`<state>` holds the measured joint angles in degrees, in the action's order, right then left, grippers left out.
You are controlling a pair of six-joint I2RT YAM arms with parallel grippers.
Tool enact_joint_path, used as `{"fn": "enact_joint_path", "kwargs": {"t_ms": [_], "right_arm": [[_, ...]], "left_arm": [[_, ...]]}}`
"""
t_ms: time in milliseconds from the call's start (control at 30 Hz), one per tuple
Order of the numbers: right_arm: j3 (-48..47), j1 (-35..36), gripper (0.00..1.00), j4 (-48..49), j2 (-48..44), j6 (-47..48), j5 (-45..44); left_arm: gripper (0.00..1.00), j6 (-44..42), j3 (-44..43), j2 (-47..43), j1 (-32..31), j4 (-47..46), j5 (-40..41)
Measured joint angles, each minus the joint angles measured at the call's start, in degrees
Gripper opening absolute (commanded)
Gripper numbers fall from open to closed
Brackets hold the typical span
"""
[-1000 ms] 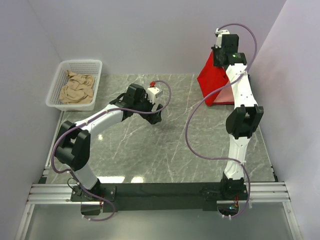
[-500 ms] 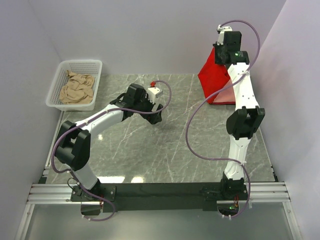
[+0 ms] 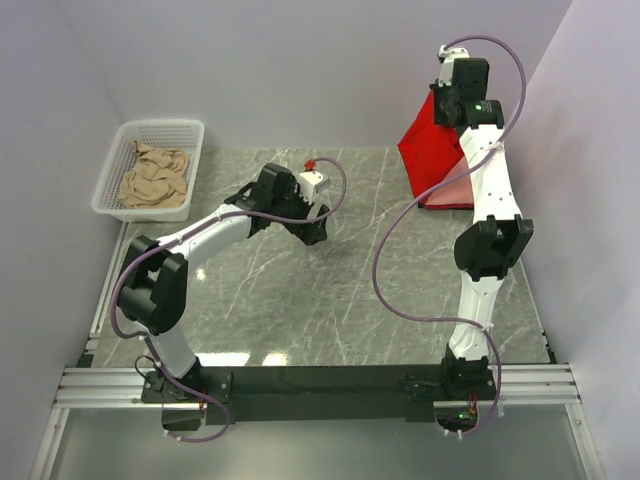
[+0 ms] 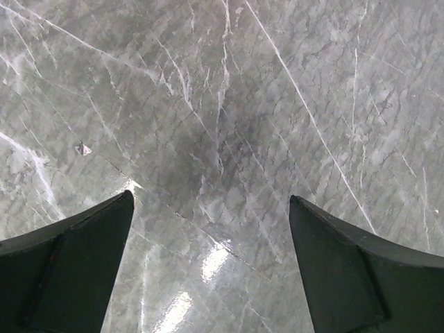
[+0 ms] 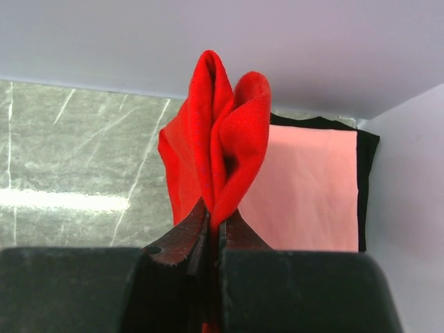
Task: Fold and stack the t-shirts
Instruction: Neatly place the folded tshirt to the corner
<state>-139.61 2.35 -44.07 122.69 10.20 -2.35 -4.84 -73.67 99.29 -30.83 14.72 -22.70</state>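
Red t-shirt [image 5: 223, 132] bunched, lower part hidden | R pincer [image 5: 212, 229] clenched on it | L pincer [image 4: 210, 200] released

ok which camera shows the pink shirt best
The right wrist view: the salmon-pink shirt lies flat and mostly uncovered behind the red shirt that the right gripper pinches. The top external view shows only a pale strip of it below the hanging red cloth. The left wrist view shows bare table only.
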Motion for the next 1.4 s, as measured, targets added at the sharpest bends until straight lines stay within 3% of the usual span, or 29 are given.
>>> {"fn": "enact_joint_path", "kwargs": {"t_ms": [600,1333,1400], "right_arm": [[2.19,-7.56,0.0,4.04,0.55,6.8,1.09],[4.31,-13.31,0.0,13.49,11.67,15.04,0.07],[4.33,-13.66,0.06,14.36,12.35,15.3,-0.5]], "left_arm": [[1.0,0.17,-2.82,2.19,-0.81,0.59,-0.37],[0.99,0.07,-9.11,7.74,-0.87,3.76,0.48],[0.99,0.0,-9.57,8.37,-0.87,3.91,0.68]]}}
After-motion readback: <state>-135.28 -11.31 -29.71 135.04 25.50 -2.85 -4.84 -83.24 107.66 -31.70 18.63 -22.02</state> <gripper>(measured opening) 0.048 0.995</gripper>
